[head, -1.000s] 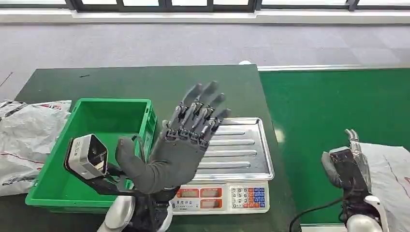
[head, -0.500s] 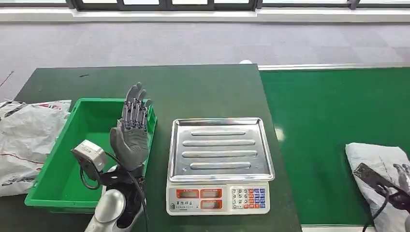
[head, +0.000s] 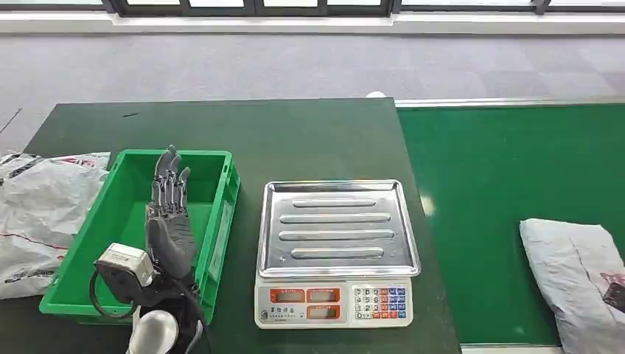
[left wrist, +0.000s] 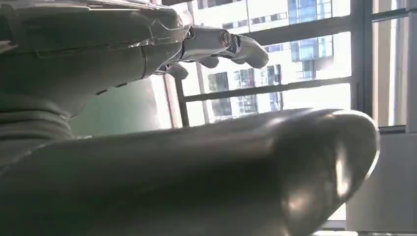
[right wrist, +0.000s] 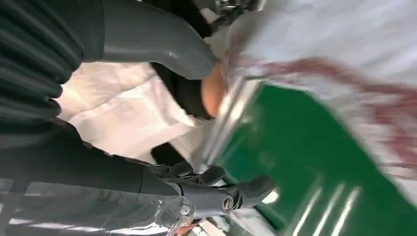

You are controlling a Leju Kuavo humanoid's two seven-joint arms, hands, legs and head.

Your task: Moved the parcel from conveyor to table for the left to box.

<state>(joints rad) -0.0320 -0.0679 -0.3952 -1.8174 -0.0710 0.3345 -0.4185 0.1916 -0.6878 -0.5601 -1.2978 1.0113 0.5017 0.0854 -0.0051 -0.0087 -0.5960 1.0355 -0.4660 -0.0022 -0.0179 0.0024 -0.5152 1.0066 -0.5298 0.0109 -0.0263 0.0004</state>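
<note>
While our left hand (head: 171, 221) stands upright over the green box (head: 99, 291) in the head view, fingers spread and holding nothing, the parcel (head: 578, 276) lies on the green conveyor (head: 508, 184) near its front corner — it has not yet reached the table (head: 295, 140). We judge the left hand is parked there to wait for the parcel, close to the box it must fill, with the scale (head: 337, 251) between box and conveyor as a likely setting-down place. A heap of other bags (head: 37, 206) lies just beside the box on its far side from the scale. From the left wrist we see our thumb (left wrist: 246, 172) large and blurred, the fingers (left wrist: 231, 46) stretched out against windows, nothing between them. From the right wrist, our right hand (right wrist: 162, 162) hangs at the conveyor's edge — thumb (right wrist: 157, 46) and fingers (right wrist: 236, 194) apart and empty, with the parcel's pale, red-printed wrap close by. We think a fresh grasp on it is needed.
</note>
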